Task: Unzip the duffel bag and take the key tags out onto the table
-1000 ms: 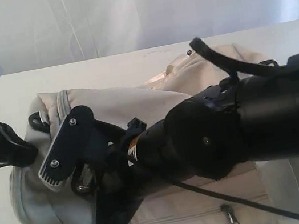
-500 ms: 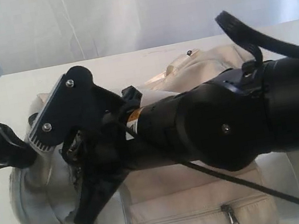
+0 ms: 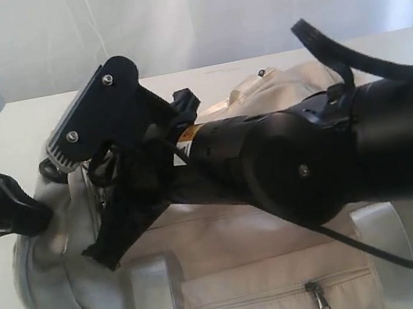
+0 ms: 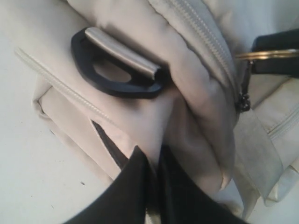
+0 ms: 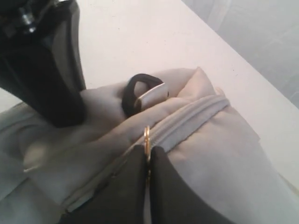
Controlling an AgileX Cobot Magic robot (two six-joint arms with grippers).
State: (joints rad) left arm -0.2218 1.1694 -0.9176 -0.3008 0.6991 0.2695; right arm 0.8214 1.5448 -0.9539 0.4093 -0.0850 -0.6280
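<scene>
The cream-beige duffel bag [image 3: 275, 270] lies on the white table [image 3: 17, 124]. My left gripper [image 4: 152, 161] is shut on a fold of fabric at the bag's end, just below a dark ring [image 4: 117, 70] on a webbing strap. My right gripper [image 5: 148, 151] is shut on a gold ring [image 5: 146, 135] attached to the grey top zipper [image 5: 187, 121], which looks closed ahead of it. In the exterior view the right gripper [image 3: 102, 254] reaches across to the bag's left end, close to the left gripper [image 3: 38, 220]. The key tags are hidden.
The right arm's thick black body [image 3: 335, 156] and its cable [image 3: 323, 46] cover much of the bag's top. A zipped side pocket with a metal pull [image 3: 320, 298] faces the front. A white curtain hangs behind the table.
The right gripper, still holding the gold ring, has risen and shifted toward the back of the table at the bag's left end. The left gripper has kept its hold and place.
</scene>
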